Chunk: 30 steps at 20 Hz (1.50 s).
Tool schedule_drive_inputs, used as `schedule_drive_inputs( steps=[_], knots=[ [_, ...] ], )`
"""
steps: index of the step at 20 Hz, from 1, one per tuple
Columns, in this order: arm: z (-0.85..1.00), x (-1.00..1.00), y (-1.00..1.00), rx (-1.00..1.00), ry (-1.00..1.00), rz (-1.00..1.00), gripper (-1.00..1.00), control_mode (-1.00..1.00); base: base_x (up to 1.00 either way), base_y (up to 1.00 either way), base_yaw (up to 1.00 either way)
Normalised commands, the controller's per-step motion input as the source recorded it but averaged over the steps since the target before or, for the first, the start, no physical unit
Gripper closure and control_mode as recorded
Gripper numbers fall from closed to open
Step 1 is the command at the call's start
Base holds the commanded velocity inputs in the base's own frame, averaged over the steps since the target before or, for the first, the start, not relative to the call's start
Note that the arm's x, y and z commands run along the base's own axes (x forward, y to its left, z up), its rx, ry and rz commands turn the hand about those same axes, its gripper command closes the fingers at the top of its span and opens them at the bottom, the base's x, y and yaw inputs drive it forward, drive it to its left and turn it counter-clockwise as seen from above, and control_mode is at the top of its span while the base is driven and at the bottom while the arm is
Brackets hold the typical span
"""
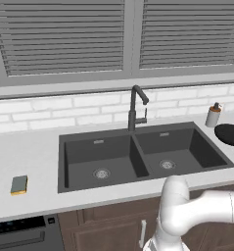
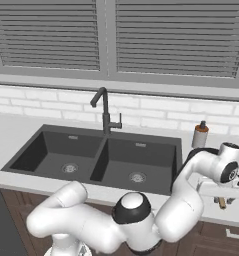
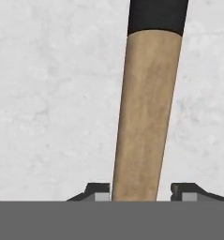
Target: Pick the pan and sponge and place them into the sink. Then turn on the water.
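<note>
The pan [image 1: 229,134] is black and lies on the counter right of the sink [image 1: 62,142], cut off by the picture's edge. In the hand view its wooden handle [image 3: 144,117] runs up to a black collar. My gripper [image 3: 140,190] straddles that handle: the left fingertip [image 3: 100,192] is against the wood and the right one stands a little off it. From the right base view the gripper [image 2: 222,200] hangs low over the counter with the handle's end [image 2: 221,203] under it. The sponge [image 1: 19,185], grey-green over yellow, lies on the counter left of the sink.
A tall dark faucet [image 1: 134,110] rises behind the sink's divider, with no stream from it. A beige soap dispenser [image 1: 213,115] stands just behind the pan. The counter's front edge runs close to the gripper. Both basins hold nothing but their drains.
</note>
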Motion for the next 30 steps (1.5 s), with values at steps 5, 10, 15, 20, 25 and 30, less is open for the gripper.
schedule_drive_inputs(
  steps=[5, 10, 15, 20, 25, 30],
  knots=[
    [-0.52, -0.85, 0.58, 0.06, -0.13, -0.18, 1.00, -1.00, 0.00, 0.00, 0.00],
    [-0.36, -0.79, 0.97, 0.00, -0.18, -0.36, 1.00, -1.00, 0.00, 0.00, 0.00],
    [-0.06, -0.45, 0.92, 0.01, -0.14, -0.40, 1.00, -1.00, 0.00, 0.00, 0.00],
    [0.29, -0.03, 0.65, 0.00, -0.28, -0.38, 1.00, -1.00, 0.00, 0.00, 0.00],
    [0.41, 0.00, 0.46, 0.00, -0.41, -0.33, 1.00, -1.00, 0.00, 0.00, 0.00],
    [0.43, 0.06, 0.22, 0.00, -0.25, -0.28, 1.00, -1.00, 0.00, 0.00, 0.00]
  ],
)
